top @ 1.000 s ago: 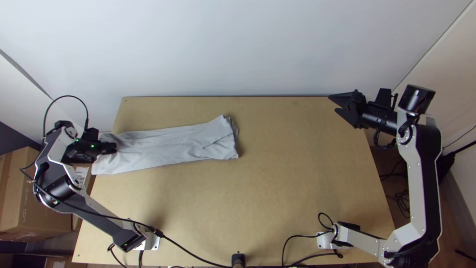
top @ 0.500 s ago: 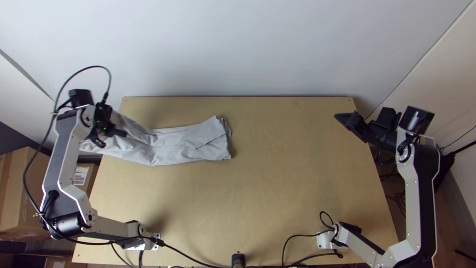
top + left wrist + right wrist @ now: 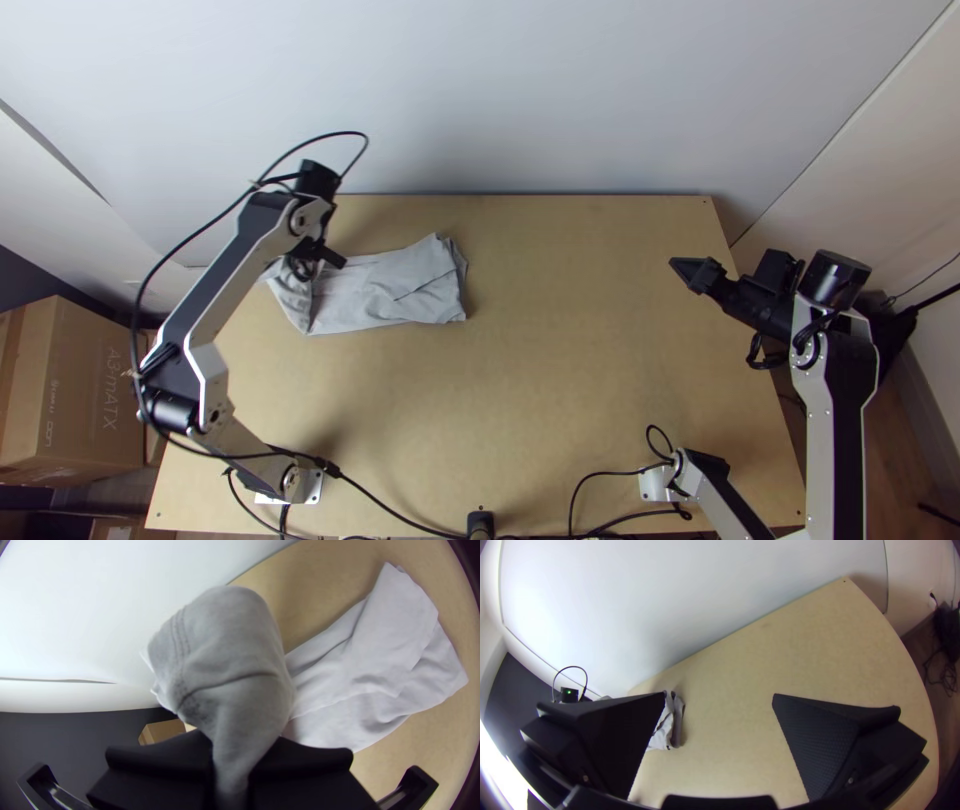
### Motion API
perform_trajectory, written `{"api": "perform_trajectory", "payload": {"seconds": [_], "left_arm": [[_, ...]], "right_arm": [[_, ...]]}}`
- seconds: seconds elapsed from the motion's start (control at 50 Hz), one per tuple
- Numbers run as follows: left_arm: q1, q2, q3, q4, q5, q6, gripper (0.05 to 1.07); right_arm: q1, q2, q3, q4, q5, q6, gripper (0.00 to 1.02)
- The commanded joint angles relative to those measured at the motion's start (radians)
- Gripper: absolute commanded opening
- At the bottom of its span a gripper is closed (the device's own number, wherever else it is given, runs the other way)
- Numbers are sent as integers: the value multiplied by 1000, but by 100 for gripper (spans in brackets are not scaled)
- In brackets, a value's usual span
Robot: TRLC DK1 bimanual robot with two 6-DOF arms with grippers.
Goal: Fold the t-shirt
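Left claw (image 3: 232, 755) swung inward, pinching t-shirt (image 3: 380, 655) end. We've flat part rightward of it, long axis across bench (image 3: 600, 370); right claw (image 3: 720, 695) farther, spread.

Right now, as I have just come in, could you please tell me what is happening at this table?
The left end effector holds one end of the grey t-shirt up off the table. The rest lies there as a narrow, folded strip. The right end effector is open and empty, away from the shirt. The folding seems not finished.
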Motion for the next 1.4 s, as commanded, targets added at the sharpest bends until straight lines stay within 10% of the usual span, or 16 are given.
{"api": "perform_trajectory", "payload": {"seconds": [0.0,0.64,0.68,0.76,0.78,1.06,1.38], "left_arm": [[-63,103,116,-80,-26,-98,7],[-380,601,584,-297,-18,-302,9],[-400,613,587,-282,-12,-302,23],[-452,630,587,-271,0,-302,99],[-468,633,587,-268,2,-302,104],[-567,530,613,37,191,-360,103],[-396,231,590,74,425,-488,103]], "right_arm": [[-5,-35,-40,-3,13,-9,99],[3,-167,-189,-26,25,10,99],[20,-181,-210,-26,28,14,99],[60,-199,-255,-25,50,27,99],[75,-201,-267,-23,57,31,99],[426,-164,-436,176,303,157,99],[657,266,-190,308,315,205,99]]}}
